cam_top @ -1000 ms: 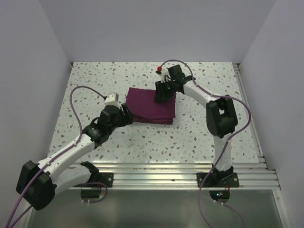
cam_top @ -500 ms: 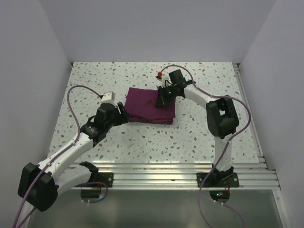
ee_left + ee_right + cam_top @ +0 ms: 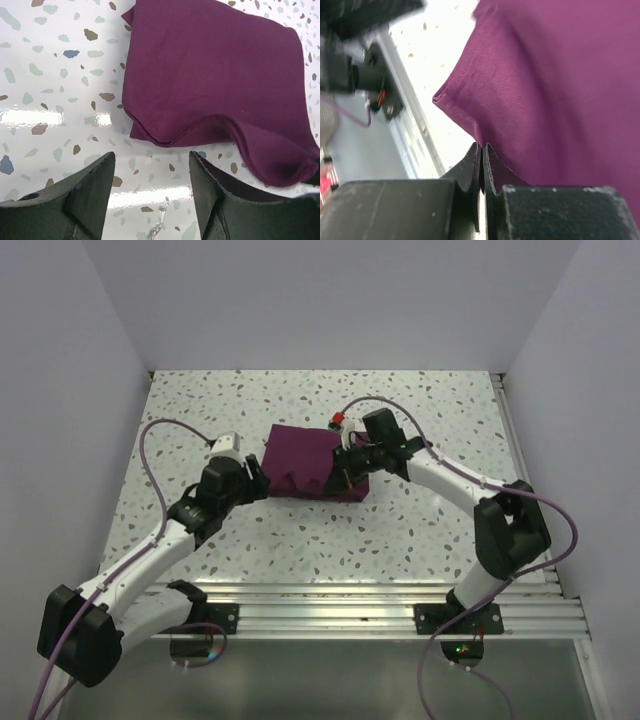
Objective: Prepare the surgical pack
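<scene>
At the centre of the speckled table (image 3: pixel 420 525) lies the folded purple cloth (image 3: pixel 300 455), seemingly soft, light and limp. The right gripper (image 3: pixel 482 150) pinches 1 raised hemmed corner; the left gripper (image 3: pixel 150 165) gapes empty beside the near edge. Corners likely give the surest hold.

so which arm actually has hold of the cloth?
The right one: the right fingers are shut on a lifted edge of the purple cloth. The left fingers stand open just short of its corner, holding nothing.
</scene>
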Robot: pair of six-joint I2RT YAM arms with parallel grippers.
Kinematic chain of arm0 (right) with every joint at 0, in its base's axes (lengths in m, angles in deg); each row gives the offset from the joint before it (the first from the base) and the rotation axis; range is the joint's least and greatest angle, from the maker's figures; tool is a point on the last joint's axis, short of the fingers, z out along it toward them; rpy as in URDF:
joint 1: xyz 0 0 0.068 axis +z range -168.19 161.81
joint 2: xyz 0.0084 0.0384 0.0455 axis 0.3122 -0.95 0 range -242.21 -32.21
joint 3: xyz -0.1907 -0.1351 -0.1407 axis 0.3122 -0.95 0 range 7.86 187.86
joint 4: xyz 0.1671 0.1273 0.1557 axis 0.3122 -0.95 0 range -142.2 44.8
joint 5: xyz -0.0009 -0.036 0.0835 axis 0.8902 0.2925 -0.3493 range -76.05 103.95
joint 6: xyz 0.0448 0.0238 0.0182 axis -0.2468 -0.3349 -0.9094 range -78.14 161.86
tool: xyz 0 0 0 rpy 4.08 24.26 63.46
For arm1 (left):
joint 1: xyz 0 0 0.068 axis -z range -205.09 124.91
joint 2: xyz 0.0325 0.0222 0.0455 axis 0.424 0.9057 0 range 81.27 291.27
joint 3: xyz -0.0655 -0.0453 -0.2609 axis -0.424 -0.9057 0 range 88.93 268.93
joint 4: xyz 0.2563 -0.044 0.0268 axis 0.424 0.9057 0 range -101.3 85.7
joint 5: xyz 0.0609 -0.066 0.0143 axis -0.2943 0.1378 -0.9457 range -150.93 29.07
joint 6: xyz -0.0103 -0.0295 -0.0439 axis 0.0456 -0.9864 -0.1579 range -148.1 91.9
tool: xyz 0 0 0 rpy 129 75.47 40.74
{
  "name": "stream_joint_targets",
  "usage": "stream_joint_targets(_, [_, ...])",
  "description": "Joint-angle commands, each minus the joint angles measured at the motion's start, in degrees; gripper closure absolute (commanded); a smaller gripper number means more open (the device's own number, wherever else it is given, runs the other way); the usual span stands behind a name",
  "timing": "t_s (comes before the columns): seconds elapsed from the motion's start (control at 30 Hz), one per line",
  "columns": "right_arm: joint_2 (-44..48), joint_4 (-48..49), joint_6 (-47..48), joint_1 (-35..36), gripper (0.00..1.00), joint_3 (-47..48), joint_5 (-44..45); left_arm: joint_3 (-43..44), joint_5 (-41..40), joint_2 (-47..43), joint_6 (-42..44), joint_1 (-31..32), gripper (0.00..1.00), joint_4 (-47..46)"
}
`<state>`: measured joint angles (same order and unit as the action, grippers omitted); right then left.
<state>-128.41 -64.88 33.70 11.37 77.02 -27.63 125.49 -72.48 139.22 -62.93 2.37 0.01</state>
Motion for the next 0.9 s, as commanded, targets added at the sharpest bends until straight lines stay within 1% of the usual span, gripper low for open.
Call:
stream_joint_targets(0.0, [4.4, 1.4, -0.4, 3.3, 1.00, -6.1, -0.7, 2.5, -0.1, -0.1, 2.1, -0.7, 0.35, -0.6])
stream_joint_targets(0.13, [8.2, 3.7, -1.9, 7.1, 1.00, -12.6, 1.3, 2.4, 0.1, 1.5, 2.4, -0.8, 0.35, -1.3])
stream_joint_targets(0.27, [13.1, 4.6, -3.1, 8.1, 1.00, -19.7, 2.8, 2.3, 0.4, 2.3, 2.7, -1.1, 0.35, -2.1])
stream_joint_targets(0.33, [14.1, 4.0, -3.2, 8.3, 1.00, -21.3, 4.2, 2.4, 0.1, 2.8, 2.8, -1.1, 0.35, -2.3])
stream_joint_targets(0.37, [14.4, 3.7, -3.0, 8.4, 0.98, -22.4, 5.2, 2.3, -0.2, 3.1, 2.9, -1.2, 0.35, -2.7])
stream_joint_targets(0.4, [14.4, 3.5, -2.9, 8.3, 0.93, -22.9, 5.5, 2.4, -0.5, 3.4, 3.0, -1.2, 0.35, -3.0])
stream_joint_targets(0.43, [14.4, 3.7, -2.9, 8.3, 0.68, -23.6, 5.6, 2.4, -0.4, 4.1, 3.0, -1.4, 0.35, -3.2])
stream_joint_targets(0.47, [14.5, 3.9, -3.1, 8.3, 0.57, -24.1, 5.5, 2.5, -0.3, 4.4, 3.1, -1.4, 0.35, -3.8])
stream_joint_targets(0.5, [14.9, 4.7, -3.3, 8.3, 0.54, -24.4, 5.6, 2.5, 0.0, 5.4, 3.2, -1.5, 0.35, -4.3])
stream_joint_targets(0.57, [16.0, 4.7, -4.0, 8.3, 0.51, -24.9, 7.1, 2.9, 0.3, 6.3, 3.3, -1.7, 0.35, -4.8])
stream_joint_targets(0.63, [17.9, 3.9, -4.6, 8.2, 0.54, -24.2, 8.8, 3.1, 1.2, 7.5, 3.7, -2.0, 0.35, -5.2])
stream_joint_targets(0.73, [20.6, 2.5, -5.5, 7.4, 0.56, -23.0, 12.1, 3.6, 3.3, 7.6, 4.9, -2.1, 0.36, -6.4])
stream_joint_targets(0.8, [22.2, 3.1, -6.9, 6.0, 0.58, -22.9, 13.5, 4.3, 7.7, 7.3, 7.2, -2.1, 0.36, -8.4])
stream_joint_targets(0.87, [24.0, 3.5, -8.2, 5.3, 0.58, -22.8, 15.4, 6.1, 10.2, 7.6, 8.5, -2.1, 0.37, -8.3])
